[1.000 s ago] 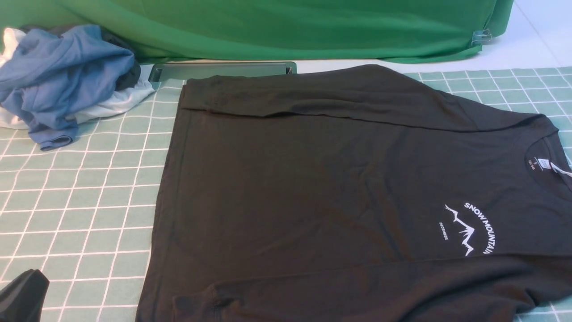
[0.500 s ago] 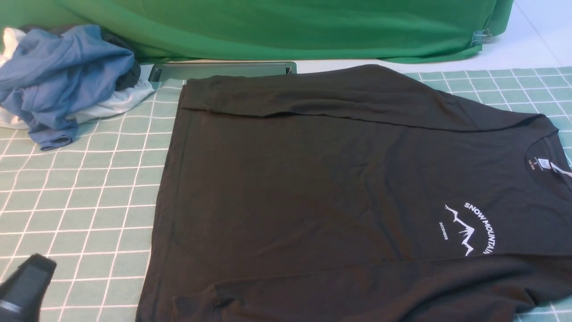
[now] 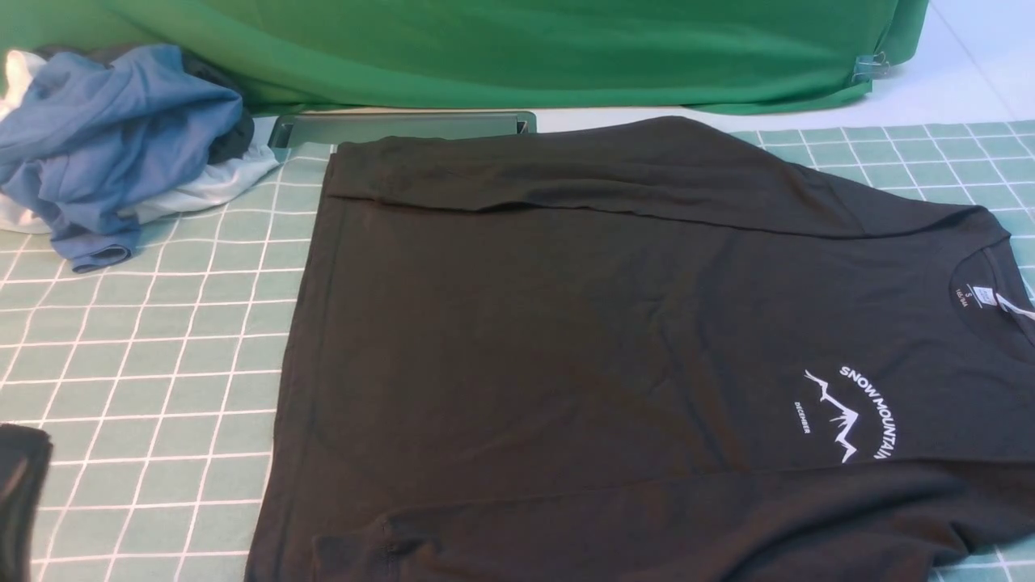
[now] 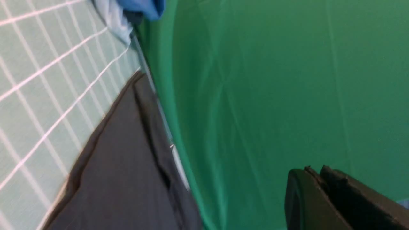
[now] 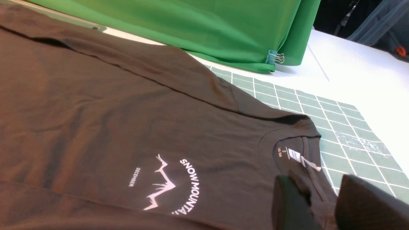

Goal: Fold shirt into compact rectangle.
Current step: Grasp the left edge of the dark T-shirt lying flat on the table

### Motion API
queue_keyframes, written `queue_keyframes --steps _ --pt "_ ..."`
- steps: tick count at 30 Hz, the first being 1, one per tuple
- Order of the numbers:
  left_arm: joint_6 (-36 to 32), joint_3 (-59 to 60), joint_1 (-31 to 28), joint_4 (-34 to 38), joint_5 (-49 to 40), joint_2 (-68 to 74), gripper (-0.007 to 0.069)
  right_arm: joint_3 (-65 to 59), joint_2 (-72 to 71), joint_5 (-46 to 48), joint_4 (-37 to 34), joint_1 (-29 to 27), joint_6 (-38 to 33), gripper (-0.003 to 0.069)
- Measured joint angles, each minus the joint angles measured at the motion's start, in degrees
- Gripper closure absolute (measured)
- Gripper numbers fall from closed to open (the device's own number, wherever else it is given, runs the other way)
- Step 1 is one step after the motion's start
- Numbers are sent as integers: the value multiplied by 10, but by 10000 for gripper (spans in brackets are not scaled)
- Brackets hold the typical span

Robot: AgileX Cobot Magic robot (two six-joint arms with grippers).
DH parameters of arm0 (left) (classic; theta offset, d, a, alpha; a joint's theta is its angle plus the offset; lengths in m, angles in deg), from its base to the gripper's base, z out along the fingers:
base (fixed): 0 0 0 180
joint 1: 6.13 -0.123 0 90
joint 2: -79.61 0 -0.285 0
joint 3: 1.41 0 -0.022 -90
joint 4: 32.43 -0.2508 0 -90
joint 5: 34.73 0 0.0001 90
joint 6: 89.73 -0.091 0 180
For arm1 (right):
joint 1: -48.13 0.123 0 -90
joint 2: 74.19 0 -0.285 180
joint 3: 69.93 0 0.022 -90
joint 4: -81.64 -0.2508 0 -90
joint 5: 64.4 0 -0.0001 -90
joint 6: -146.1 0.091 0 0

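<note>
Bench under a green-and-white grid cloth (image 3: 162, 388), green drape (image 3: 566, 52) hanging along the far side, likely a plain backdrop.

Black shirt (image 3: 525, 323) takes up most of the cloth, laid flat, print up, hem toward the left, neck toward the right. Probably spread this way so both long edges can come inward first. Far long edge lies folded in a strip over the body, near side also lies over the body, its band running just below the mountain print (image 3: 845, 416). So side folds look made, lengthwise folding seems next. Near part runs out of the front view, can't tell how neat it is there. Bunched cloth by the near shoulder could leave a lump; smoothing might help.

Blue and white garments (image 3: 121, 137) heaped at far left, apart from the shirt, presumably parked out of the work area.

Left jaws (image 4: 316, 172): together, nothing between them, raised off the shirt. One dark tip shows at the left edge of the front view.

Right jaws (image 5: 322, 191): apart, over the neck end of the shirt, no fabric seen pinched. Likely clear of the cloth, contact can't be confirmed.

Binder clip (image 3: 872, 66) on the drape's lower corner, likely keeping it gathered. Neck label (image 3: 984, 296) inside the collar, smallest item, print readable only in part.
</note>
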Motion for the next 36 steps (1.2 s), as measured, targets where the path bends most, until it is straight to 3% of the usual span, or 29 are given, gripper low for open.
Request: queue_keyframes --steps 3,9,10,13,16,19,20,23,24,25,26,31,36 --pt "21 -9 0 0 13 0 589 0 0 0 0 0 0 419" --pt "12 -147 0 -119 -112 50 589 0 0 0 0 0 0 419" --pt "1 -199 0 -156 -187 106 589 0 0 0 0 0 0 419" --pt "-62 -250 0 -172 -329 210 589 0 0 -8 0 0 0 419" --pt "-174 -278 0 -120 -461 343 589 0 0 -35 0 0 0 419" --pt "-291 -279 0 -12 -524 463 589 0 0 -71 -3 0 1 419" --pt "-296 -279 0 1 -530 478 589 0 0 -74 -4 0 4 419" --pt "-346 -279 10 54 -548 577 589 0 0 -136 -104 0 147 419" --pt "-346 -279 12 54 -549 582 589 0 0 -141 -110 0 147 419" --pt "-333 -279 35 46 -533 616 589 0 0 -169 -142 0 240 419" --pt "-319 -279 55 38 -519 634 589 0 0 -181 -152 0 261 419" --pt "-231 -286 165 -23 -448 706 589 0 0 -199 -163 0 327 419" --pt "-167 -358 212 -103 -486 740 554 0 0 -208 -166 0 414 424"
